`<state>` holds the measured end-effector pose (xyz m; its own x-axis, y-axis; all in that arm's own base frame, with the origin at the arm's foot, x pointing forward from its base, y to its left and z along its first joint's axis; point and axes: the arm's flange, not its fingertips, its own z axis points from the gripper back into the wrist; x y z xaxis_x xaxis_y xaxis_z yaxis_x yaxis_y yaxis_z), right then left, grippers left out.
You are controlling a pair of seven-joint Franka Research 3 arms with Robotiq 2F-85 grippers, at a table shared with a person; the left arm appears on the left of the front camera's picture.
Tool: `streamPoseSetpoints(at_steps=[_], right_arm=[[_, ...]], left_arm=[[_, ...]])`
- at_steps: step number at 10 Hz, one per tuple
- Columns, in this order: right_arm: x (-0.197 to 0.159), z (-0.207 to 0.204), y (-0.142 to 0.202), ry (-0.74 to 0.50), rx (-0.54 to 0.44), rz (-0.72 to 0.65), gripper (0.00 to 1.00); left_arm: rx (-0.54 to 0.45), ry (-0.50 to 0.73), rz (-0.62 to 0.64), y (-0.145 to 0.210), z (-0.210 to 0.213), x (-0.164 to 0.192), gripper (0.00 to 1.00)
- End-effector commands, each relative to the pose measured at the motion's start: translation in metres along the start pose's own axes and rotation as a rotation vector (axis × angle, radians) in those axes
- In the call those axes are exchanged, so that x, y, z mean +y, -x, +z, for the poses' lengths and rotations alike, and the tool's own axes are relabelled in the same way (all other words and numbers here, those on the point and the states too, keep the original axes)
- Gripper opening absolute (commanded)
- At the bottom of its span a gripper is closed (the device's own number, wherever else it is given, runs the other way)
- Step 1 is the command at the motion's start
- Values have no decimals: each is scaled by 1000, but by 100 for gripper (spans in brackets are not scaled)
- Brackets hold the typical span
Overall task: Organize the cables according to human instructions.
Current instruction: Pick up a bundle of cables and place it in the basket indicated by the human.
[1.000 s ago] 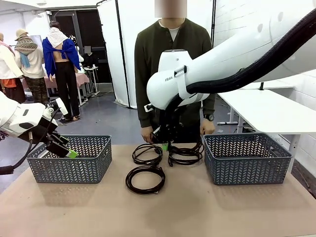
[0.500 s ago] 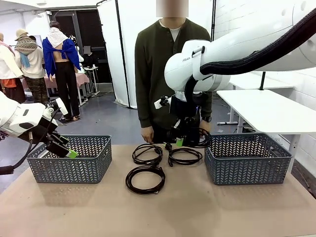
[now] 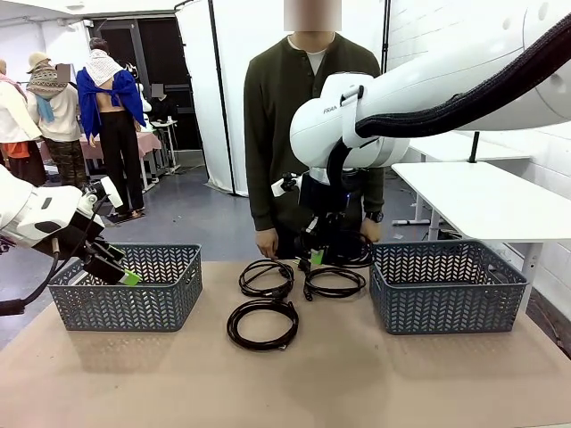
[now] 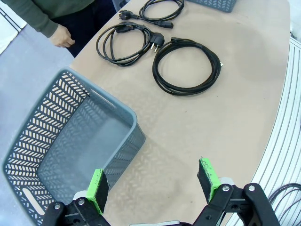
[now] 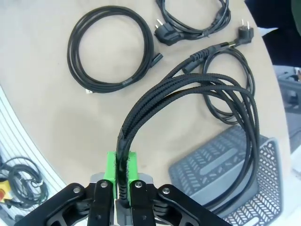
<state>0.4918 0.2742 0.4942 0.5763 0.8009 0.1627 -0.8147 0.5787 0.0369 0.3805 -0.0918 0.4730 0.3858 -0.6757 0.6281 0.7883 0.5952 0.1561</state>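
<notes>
Here the left gripper hangs wide open and empty above the left basket. Three cables lie coiled on the table. The right gripper is clamped on the fourth cable, held off the table. Its dangling loops could catch the right basket rim and pull free. Four cables, two baskets.

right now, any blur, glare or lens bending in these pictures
Front view: sharp and evenly lit, with a soft shadow under the left basket. Left wrist view: sharp, but the table edge looks bowed by the wide lens. Right wrist view: same bowing; the cable in the right gripper looms large near the lens yet is crisp. No glare seen.
</notes>
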Motion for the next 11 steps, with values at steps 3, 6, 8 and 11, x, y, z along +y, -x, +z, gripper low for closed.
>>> streamPoseSetpoints(at_steps=[3,6,8,11], right_arm=[[-14,8,14,15,49,122,0],[-50,22,57,16,65,251,0],[-72,24,86,21,69,319,0],[-101,32,128,75,55,381,0]], left_arm=[[-8,5,11,1,-1,2,100],[-8,5,11,1,-1,2,100],[-8,5,11,1,-1,2,100],[-8,5,11,1,-1,2,100]])
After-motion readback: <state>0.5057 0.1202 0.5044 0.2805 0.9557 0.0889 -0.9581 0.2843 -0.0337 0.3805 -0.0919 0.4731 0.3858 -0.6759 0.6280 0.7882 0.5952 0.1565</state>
